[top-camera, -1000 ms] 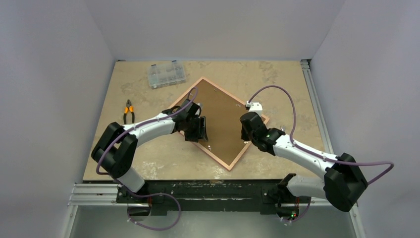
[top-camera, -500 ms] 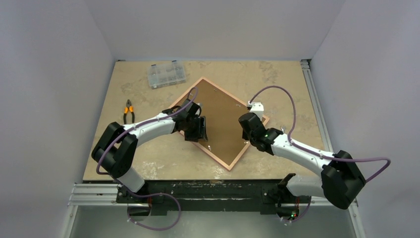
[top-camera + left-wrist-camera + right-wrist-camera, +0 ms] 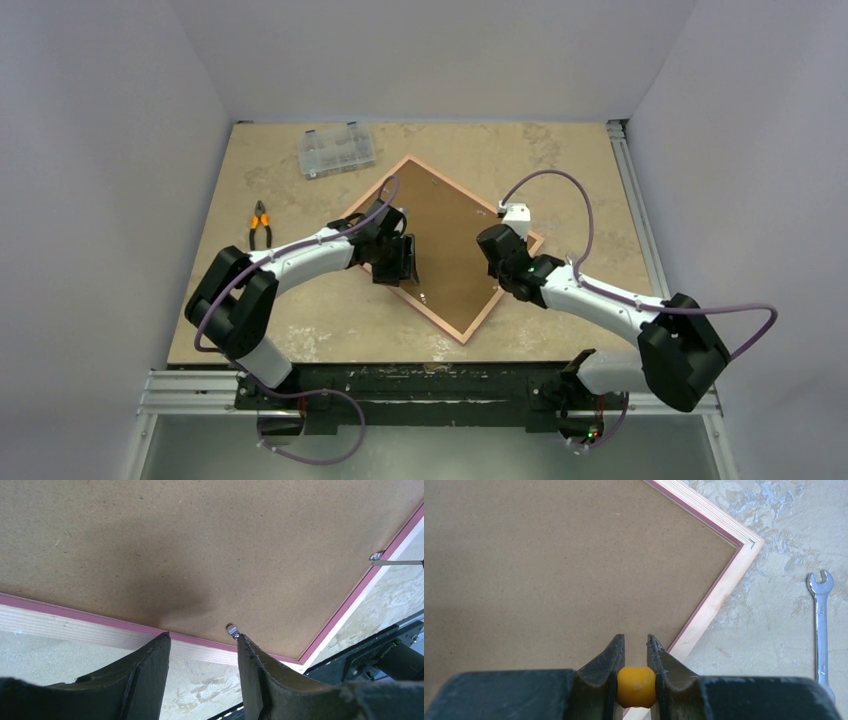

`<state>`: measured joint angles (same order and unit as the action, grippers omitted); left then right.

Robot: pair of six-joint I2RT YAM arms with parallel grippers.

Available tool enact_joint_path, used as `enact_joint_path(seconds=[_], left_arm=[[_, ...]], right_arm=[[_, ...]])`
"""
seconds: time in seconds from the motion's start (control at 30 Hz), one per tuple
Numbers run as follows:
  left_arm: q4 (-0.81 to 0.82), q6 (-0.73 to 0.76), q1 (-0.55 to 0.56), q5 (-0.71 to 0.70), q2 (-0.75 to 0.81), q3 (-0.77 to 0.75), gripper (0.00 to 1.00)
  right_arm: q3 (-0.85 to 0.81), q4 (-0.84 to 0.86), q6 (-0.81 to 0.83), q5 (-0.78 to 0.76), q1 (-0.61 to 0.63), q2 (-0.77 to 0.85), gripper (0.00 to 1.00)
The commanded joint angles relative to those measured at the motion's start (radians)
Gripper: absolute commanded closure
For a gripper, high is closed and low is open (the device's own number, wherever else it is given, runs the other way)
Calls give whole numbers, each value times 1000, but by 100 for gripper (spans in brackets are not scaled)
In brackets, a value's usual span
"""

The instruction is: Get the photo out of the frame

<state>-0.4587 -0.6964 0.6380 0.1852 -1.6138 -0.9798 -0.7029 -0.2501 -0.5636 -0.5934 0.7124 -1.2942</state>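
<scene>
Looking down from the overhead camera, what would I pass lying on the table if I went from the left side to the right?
Orange-handled pliers → clear compartment box → pink frame, lying face down with its brown backing board up. The two arms reach over the frame, so they are left out.

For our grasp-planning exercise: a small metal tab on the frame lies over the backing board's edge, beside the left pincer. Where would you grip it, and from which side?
Probably the rounded free end of the tab, over the backing board. Come from outside the frame, where the open left pincer sits. It lies flat, so one finger must likely slide beneath.
</scene>
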Motion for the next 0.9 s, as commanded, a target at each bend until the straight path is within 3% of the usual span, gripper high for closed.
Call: enact_joint_path(seconds=[0.0, 0.53, 0.87], left_arm=[[-43, 5, -2, -57, -23, -7, 50], [-41, 0, -2, -48, -33, 1, 50], [-43, 0, -2, -51, -31, 2, 50]], right_arm=[[-4, -11, -7, -68, -5, -29, 100], [88, 153, -115, -256, 2, -49, 100], [148, 292, -184, -293, 2, -78, 100]])
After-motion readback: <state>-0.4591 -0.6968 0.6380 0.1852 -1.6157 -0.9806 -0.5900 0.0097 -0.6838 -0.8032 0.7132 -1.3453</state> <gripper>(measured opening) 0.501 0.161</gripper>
